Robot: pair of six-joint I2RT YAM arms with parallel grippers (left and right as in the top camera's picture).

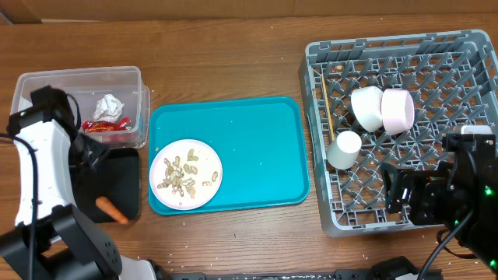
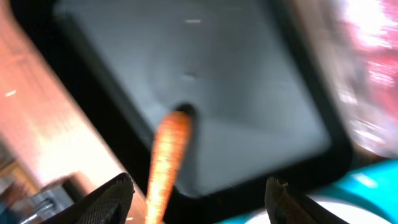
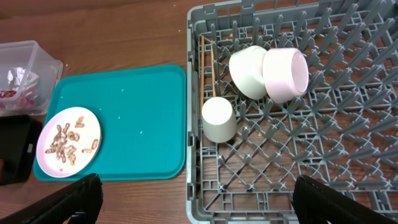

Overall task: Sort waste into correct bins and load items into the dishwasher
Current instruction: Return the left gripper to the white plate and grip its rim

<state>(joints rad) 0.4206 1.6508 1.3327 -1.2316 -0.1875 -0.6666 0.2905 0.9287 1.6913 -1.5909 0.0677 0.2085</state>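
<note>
While the left arm is reaching over the left end of the table, the overhead view is showing the clear tub at far left, holding the white paper ball and the red wrapper. The black tray is sitting just near of it, with the carrot lying at its near edge, over the rim. The plate, carrying peanut shells, is resting on the left side of the teal tray. The grey rack at right is holding two bowls on their sides and touching, a cup mouth down, and chopsticks along its left wall.

Left wrist, blurred: the left hand is hovering over the black tray's edge, fingers spread and pinching nothing. The carrot is lying between them, apart from both.

Right wrist: the right hand is hanging above the rack's near part, fingers spread wide and empty.
</note>
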